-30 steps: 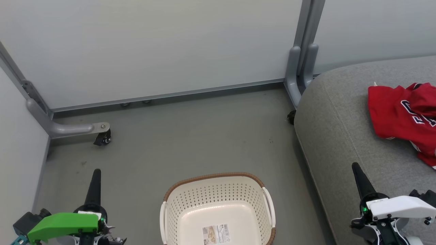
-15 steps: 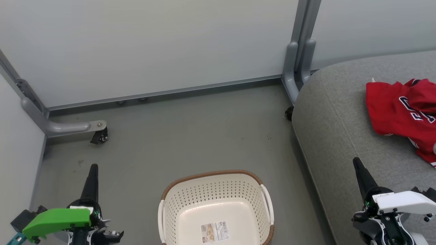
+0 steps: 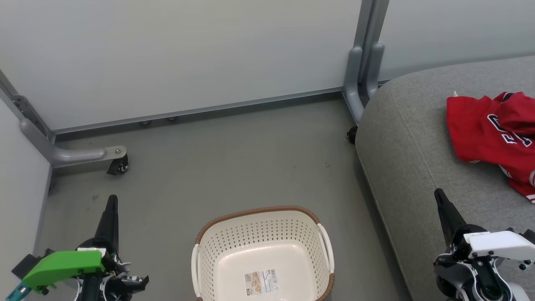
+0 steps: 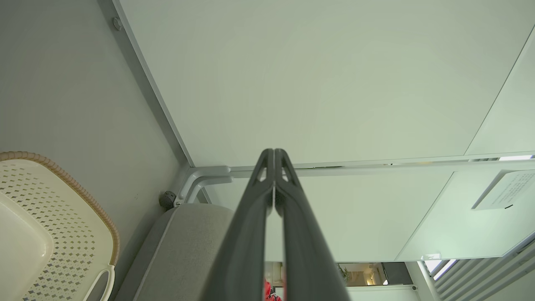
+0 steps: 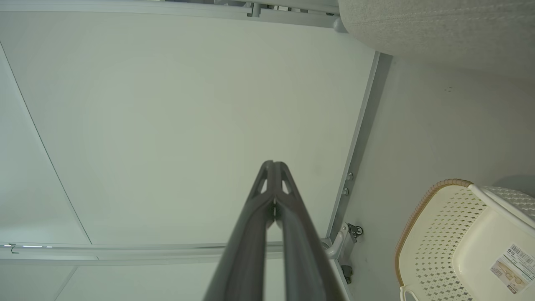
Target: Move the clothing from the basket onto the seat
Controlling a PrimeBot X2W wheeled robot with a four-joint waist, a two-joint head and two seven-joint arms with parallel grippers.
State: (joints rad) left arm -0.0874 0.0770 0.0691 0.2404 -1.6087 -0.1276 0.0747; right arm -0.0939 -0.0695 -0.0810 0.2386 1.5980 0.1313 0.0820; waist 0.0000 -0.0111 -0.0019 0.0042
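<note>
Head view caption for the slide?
Basket holds just its label; red clothing lies on the seat; left gripper and right gripper shut.

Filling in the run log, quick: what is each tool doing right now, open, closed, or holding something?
Left tool: closed, holding nothing.
Right tool: closed, holding nothing.

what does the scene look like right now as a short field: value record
basket: on the floor, no clothing in it, label on its bottom
clothing: red, navy letters, lying crumpled on the seat
seat: grey cushion, to the right of the basket
left gripper: shut, holding nothing, left of the basket
right gripper: shut, holding nothing, over the seat's near edge
task state: not done yet
</note>
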